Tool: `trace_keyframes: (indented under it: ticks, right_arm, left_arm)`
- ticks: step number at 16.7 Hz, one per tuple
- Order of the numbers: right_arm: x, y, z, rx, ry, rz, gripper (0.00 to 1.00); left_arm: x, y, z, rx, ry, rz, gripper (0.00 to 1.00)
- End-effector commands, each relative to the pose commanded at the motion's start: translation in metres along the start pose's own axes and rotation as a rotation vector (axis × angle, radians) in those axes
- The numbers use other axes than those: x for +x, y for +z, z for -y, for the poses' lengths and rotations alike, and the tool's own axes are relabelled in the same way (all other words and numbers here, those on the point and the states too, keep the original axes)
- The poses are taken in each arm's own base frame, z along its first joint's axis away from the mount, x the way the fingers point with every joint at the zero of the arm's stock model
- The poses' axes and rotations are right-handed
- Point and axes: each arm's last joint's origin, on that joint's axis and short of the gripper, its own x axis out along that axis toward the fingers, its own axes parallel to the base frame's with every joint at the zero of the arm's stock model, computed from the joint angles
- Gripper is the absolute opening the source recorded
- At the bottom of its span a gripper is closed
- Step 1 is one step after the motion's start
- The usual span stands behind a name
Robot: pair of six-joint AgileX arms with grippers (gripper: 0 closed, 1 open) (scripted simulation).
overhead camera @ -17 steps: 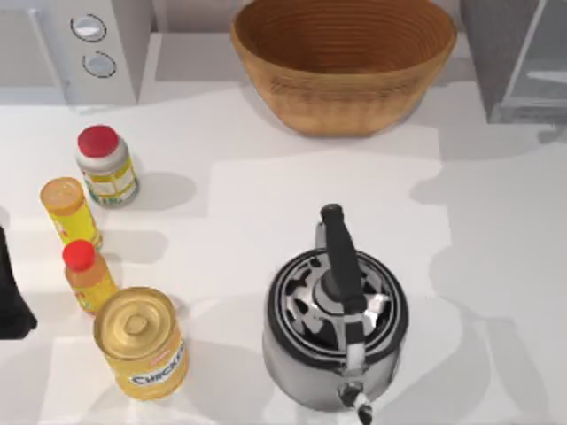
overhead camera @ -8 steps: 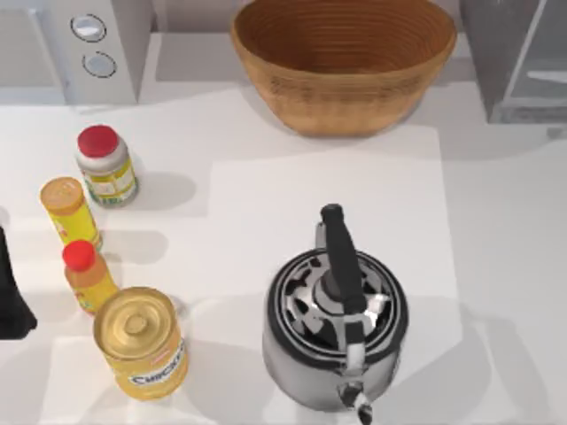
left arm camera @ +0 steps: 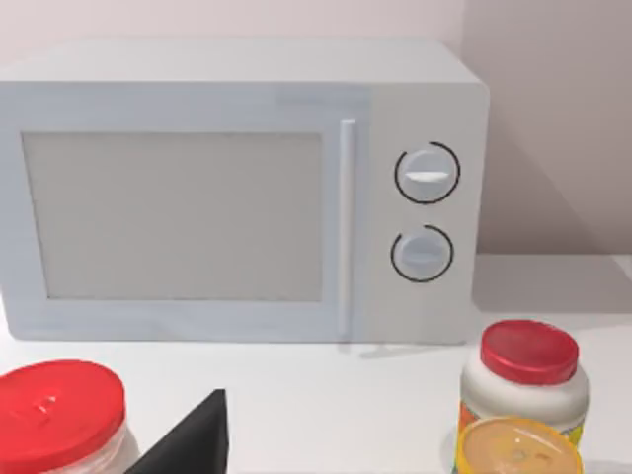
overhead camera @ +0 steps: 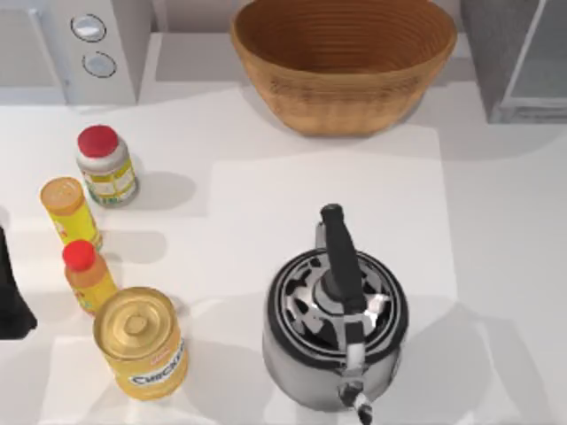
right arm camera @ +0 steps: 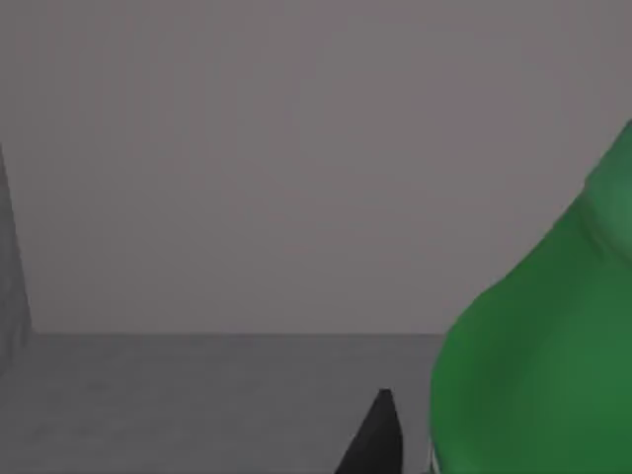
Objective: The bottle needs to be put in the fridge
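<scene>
Your fridge (overhead camera: pixel 518 57) stands at the table's (overhead camera: pixel 266 204) far right corner. In the right wrist view, the green bottle (right arm camera: pixel 538 346) sits inside grey walls beside your right claw (right arm camera: pixel 370 439); its grip can't be told.

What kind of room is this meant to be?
Probably a simulated kitchen counter: a white microwave with two knobs, a steel kettle, a wicker basket, and a dark grey fridge at the right corner.
</scene>
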Motion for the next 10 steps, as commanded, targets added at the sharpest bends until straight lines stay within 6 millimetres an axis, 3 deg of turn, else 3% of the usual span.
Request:
trace_keyframes:
  ticks: [6,10]
  right_arm:
    - [0.045,-0.003,-0.006,0.008,0.018,-0.016,0.01]
    - [0.052,-0.005,-0.007,0.009,0.016,-0.025,0.01]
  left_arm:
    - [0.0,0.0,0.0,0.0,0.0,0.0,1.0]
    - [0.0,0.0,0.0,0.0,0.0,0.0,1.0]
